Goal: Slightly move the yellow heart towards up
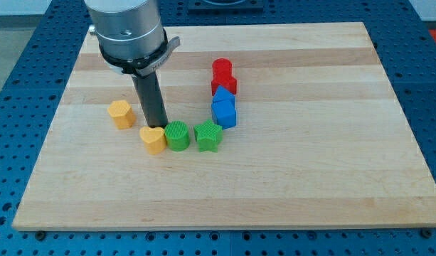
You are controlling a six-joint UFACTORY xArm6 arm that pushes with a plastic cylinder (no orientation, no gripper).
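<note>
The yellow heart (153, 139) lies left of the board's middle, touching the green round block (178, 135) on its right. My tip (159, 125) stands just above the heart's upper right edge, next to the green round block's upper left. A second yellow block (121, 113), hexagon-like, sits to the upper left of the heart.
A green star block (208, 136) lies right of the green round block. Two blue blocks (223, 107) stand stacked close together above it, and two red blocks (223, 77) above those. The wooden board (310, 156) ends in a blue perforated table.
</note>
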